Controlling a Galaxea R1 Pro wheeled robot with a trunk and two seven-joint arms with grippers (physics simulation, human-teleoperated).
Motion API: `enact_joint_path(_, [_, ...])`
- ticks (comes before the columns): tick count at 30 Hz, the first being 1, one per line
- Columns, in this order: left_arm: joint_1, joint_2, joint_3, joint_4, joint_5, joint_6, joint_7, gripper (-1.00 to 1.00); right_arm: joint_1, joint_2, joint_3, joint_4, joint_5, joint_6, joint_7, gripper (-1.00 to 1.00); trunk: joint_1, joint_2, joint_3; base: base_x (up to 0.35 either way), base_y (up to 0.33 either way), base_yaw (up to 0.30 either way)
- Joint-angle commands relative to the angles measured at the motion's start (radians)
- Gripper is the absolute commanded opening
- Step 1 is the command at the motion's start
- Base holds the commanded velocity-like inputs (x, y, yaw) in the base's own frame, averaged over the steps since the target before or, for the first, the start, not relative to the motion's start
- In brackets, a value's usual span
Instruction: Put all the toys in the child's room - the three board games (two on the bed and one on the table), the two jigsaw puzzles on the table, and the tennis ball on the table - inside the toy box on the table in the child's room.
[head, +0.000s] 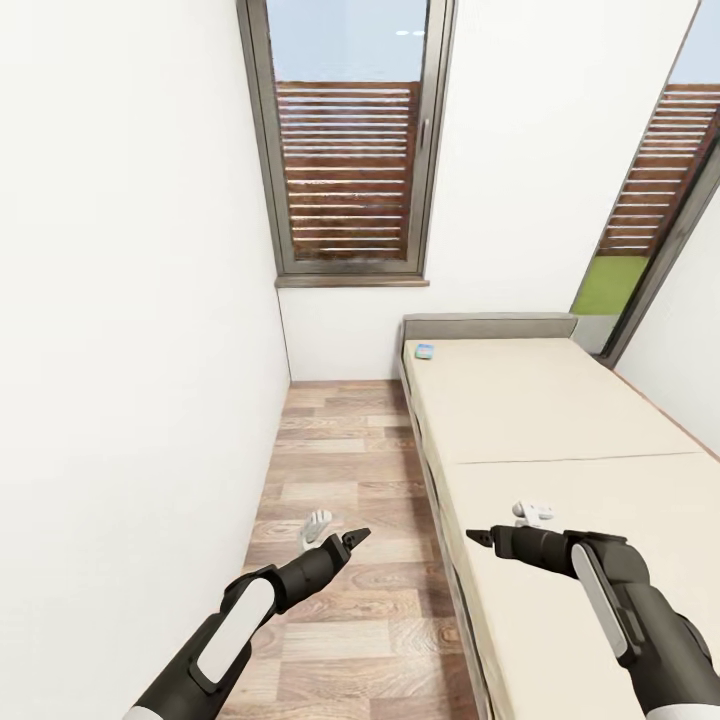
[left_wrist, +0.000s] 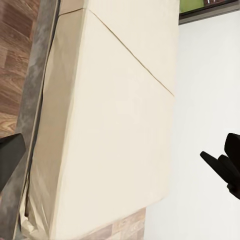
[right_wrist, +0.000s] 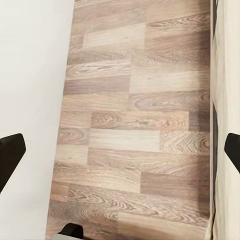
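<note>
One small blue board game (head: 425, 351) on the bed (head: 560, 420); both hands (head: 352, 540) (head: 482, 537) spread, empty.

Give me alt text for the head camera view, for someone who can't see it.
A long beige bed with a grey headboard fills the right of a narrow white-walled room, a small blue-green object near its head. Both robot arms reach forward, left pincer over the wood floor, right pincer over the mattress, below a tall window.
</note>
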Motion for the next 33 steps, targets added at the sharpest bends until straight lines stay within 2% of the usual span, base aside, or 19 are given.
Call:
enact_joint_path(1, [-0.001, 0.0, 0.001, 0.0, 0.004, 0.004, -0.001, 1.0, -0.001, 0.001, -0.001, -0.001, -0.004, 0.006, 0.001, 1.0, 0.001, -0.002, -0.002, 0.0, 0.005, 0.0])
enact_joint_path(33, [-0.001, -0.004, -0.002, 0.0, 0.003, 0.005, -0.001, 1.0, 0.0, 0.008, -0.001, -0.02, -0.003, 0.016, -0.002, 1.0, 0.001, -0.002, -0.002, 0.0, 0.018, 0.033])
